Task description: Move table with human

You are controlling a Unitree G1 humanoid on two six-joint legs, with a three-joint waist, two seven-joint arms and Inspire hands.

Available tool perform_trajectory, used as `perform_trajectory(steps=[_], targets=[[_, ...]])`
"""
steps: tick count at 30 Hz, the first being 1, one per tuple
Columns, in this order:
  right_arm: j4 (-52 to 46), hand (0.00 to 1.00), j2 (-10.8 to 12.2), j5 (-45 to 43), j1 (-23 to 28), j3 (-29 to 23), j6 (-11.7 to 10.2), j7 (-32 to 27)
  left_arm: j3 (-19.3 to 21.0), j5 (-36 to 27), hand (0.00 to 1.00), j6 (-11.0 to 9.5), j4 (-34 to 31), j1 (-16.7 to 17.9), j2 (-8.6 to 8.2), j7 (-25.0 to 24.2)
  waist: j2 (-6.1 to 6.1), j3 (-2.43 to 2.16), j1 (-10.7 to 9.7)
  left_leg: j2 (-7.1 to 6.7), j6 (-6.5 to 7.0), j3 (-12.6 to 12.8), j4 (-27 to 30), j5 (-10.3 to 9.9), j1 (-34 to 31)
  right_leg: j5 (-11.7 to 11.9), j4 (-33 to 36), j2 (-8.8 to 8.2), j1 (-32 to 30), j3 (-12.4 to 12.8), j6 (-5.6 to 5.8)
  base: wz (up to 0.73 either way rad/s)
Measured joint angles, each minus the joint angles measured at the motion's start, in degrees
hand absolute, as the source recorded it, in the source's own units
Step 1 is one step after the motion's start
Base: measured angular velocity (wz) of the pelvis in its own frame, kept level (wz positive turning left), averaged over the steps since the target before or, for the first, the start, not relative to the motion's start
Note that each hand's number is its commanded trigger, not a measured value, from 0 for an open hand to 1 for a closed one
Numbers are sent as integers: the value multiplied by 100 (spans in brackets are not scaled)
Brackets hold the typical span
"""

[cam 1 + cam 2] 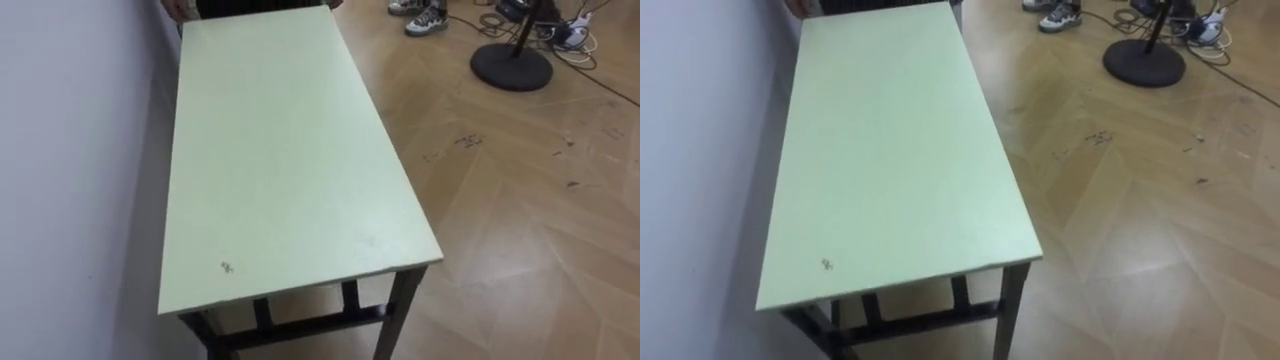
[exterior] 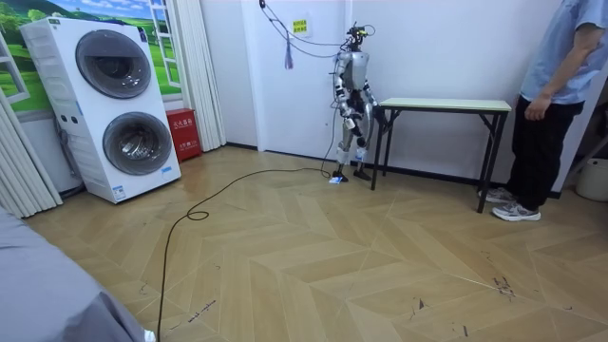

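A long table with a pale green top point(image 1: 280, 150) and black legs point(image 1: 400, 310) stands lengthwise along a white wall, its near end just below me. In the room view I stand at the table's point(image 2: 445, 104) left end, facing along it, with my arms low by my body; my right hand point(image 2: 362, 122) is too small to read. A person point(image 2: 560, 85) stands at the far end. One hand of the person point(image 1: 180, 8) shows at the far left corner of the top; I cannot tell whether it touches.
The white wall point(image 1: 70, 150) runs close along the table's left side. To the right lies open wooden floor point(image 1: 520, 200), with a round black stand base point(image 1: 511, 66), cables point(image 1: 570, 35) and shoes point(image 1: 427, 20) further off. A stacked washer and dryer point(image 2: 119, 104) stands across the room.
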Motion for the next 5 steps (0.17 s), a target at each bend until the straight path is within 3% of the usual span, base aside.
perform_trajectory(steps=[5], targets=[[351,0,89,-200,0,2,6,-306,198,478,0,-61,207,33,-32,474,-47,7,4,-14,30,-21,3,-2,41,-5,-85,-7,86,-7,-1,7]])
